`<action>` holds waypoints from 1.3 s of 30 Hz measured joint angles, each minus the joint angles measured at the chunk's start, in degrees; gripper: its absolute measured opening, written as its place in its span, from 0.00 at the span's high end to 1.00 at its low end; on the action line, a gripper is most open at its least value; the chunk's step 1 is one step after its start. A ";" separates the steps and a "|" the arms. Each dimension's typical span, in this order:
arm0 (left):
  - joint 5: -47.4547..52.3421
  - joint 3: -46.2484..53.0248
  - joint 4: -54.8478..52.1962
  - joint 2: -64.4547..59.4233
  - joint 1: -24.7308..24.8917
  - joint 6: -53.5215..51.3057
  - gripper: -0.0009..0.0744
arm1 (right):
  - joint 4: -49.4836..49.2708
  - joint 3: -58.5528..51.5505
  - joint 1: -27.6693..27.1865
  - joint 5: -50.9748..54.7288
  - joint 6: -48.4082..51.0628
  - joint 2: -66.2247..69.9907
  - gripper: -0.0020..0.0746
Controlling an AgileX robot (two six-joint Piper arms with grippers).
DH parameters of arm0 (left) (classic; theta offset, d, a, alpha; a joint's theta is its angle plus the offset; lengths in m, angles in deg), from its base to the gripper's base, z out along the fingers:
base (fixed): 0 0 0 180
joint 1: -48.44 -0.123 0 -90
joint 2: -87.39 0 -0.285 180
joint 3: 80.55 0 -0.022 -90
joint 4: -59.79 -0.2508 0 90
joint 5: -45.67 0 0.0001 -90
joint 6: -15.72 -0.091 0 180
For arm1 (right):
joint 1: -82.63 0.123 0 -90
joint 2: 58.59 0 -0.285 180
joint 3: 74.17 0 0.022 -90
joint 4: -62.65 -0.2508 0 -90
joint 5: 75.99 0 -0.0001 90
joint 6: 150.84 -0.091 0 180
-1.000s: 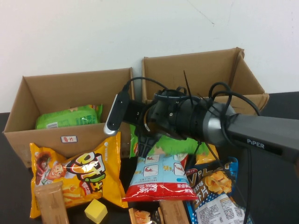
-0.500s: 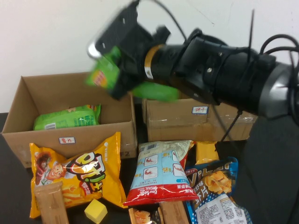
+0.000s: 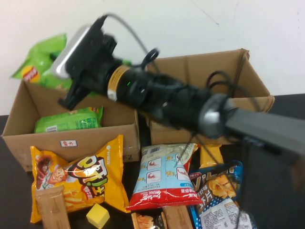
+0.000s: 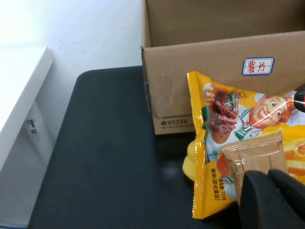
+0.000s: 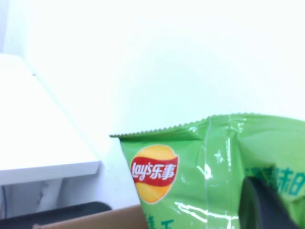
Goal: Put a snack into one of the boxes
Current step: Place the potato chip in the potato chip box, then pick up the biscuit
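My right gripper (image 3: pixel 61 80) is shut on the snack, a glossy bright-green chip bag (image 3: pixel 39 61) with a red logo at one corner. It holds the bag in the air above the back left of the lower, wider cardboard box (image 3: pixel 97 131) with the small white red-lettered label. In the right wrist view the bag (image 5: pixel 200 162) fills the lower part, a dark finger (image 5: pixel 264 205) of my right gripper (image 5: pixel 271 212) lies on it, and the box's rim (image 5: pixel 95 220) shows below. My left gripper (image 4: pixel 274 200) is shut and empty, raised in front of that box (image 4: pixel 214 71).
A duller green bag (image 3: pixel 69 119) lies inside the lower box. The taller box (image 3: pixel 205 86) stands to its right, behind my right arm. In front lie a yellow cartoon bag (image 3: pixel 81 176), a blue-white bag (image 3: pixel 162 176), a brown packet (image 3: pixel 52 207) and a yellow cube (image 3: pixel 97 215).
My right arm has lifted the bright-green bag from in front of the taller box and swung it up and left, to above the lower box. The left arm has not moved.
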 joint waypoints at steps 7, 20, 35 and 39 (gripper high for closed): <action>0.00 0.00 0.00 0.00 0.00 0.00 0.99 | 0.40 8.05 0.38 9.76 -0.77 8.60 0.74; 0.00 0.00 0.00 0.00 0.00 0.00 0.99 | 0.49 18.17 0.48 40.46 -0.77 8.44 0.22; 0.00 0.00 0.00 0.00 0.00 0.00 0.99 | -27.35 17.35 1.73 82.19 19.74 -2.20 0.97; 0.00 0.00 0.00 0.00 0.00 0.00 0.99 | -36.76 12.98 2.36 85.03 23.26 -2.10 0.97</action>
